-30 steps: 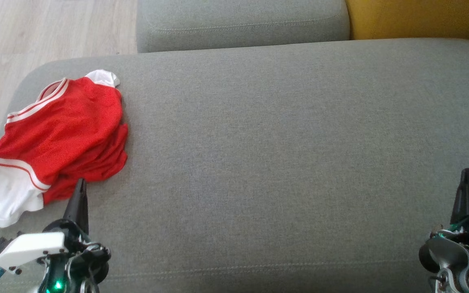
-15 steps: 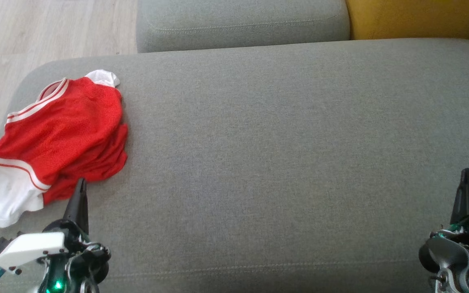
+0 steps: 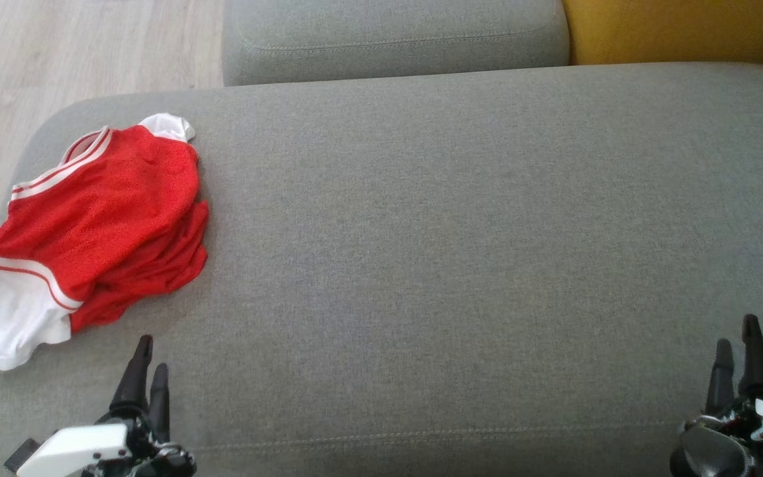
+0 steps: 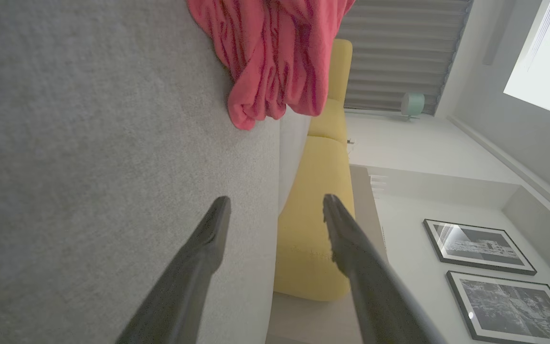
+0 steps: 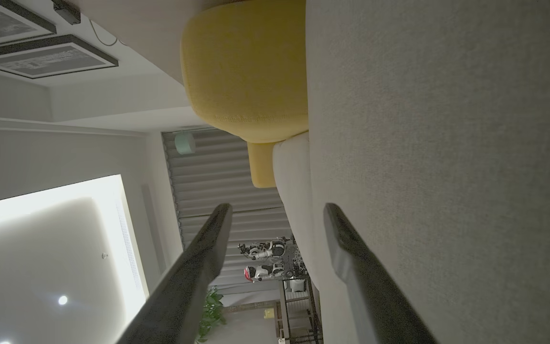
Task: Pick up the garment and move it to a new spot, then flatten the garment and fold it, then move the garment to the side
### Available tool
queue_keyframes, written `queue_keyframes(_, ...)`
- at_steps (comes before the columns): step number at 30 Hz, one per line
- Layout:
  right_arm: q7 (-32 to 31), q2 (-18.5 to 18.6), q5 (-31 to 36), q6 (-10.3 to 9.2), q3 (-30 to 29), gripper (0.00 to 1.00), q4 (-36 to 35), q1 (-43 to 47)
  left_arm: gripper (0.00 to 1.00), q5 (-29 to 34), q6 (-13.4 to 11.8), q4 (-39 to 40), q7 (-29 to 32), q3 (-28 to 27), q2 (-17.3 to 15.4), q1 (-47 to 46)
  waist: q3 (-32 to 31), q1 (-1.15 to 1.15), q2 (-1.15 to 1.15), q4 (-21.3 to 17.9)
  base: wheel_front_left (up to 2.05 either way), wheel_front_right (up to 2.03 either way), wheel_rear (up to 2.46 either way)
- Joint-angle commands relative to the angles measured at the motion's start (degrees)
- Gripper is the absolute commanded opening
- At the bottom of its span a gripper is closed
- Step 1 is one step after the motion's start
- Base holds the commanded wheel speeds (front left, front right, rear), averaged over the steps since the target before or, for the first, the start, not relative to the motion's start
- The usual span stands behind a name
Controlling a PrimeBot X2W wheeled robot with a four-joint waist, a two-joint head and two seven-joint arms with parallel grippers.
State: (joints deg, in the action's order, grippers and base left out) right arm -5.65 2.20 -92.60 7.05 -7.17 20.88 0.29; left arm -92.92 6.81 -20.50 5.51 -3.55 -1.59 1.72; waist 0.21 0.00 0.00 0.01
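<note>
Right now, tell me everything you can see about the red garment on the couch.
The garment is red mesh-looking fabric with white panels and red-and-white striped trim, possibly a sports jersey. It lies crumpled in loose folds, not flattened, at the left end of the grey seat cushion, a white part reaching the cushion's left edge. Only the cushion touches it; the left end effector, open, sits just short of its near edge.
</note>
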Motion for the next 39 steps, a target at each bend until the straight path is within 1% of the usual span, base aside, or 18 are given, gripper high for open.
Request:
queue_keyframes(1,0.6,0.4,0.5,0.03,0.6,1.0,-2.4,-2.1,1.0,0.3,0.2,2.5,-0.5,0.5,-0.5,-2.9,0.0,0.0,0.0,0.0,0.0,0.0,0.0)
queue_keyframes(6,1.6,0.6,2.8,0.05,1.5,1.0,-3.0,-2.1,1.0,2.1,0.3,2.9,-1.4,1.2,-0.5,-3.0,0.0,0.0,0.0,0.1,0.0,0.0,0.0)
queue_keyframes(14,2.9,0.4,11.2,0.08,1.8,1.0,-4.8,-1.9,1.0,9.7,0.3,4.3,-2.8,1.2,-0.5,-3.1,0.0,0.0,0.0,0.2,0.0,0.0,0.0)
queue_keyframes(22,4.3,0.5,19.3,0.11,3.8,1.0,-6.4,-1.5,1.0,18.4,-0.9,6.9,-4.1,3.1,-0.6,-3.1,0.0,0.0,0.0,0.6,0.0,0.0,0.0)
queue_keyframes(31,5.8,0.6,26.9,0.14,5.6,1.0,-7.9,-1.2,1.0,25.5,-2.1,9.2,-5.6,5.3,-0.7,-3.1,-0.1,0.0,0.0,0.9,0.0,0.0,0.0)
queue_keyframes(39,7.0,0.8,32.1,0.16,7.2,1.0,-9.0,-1.2,1.0,31.3,-3.0,10.8,-6.8,6.8,-0.7,-3.3,0.0,0.0,0.0,1.1,0.0,0.0,0.0)
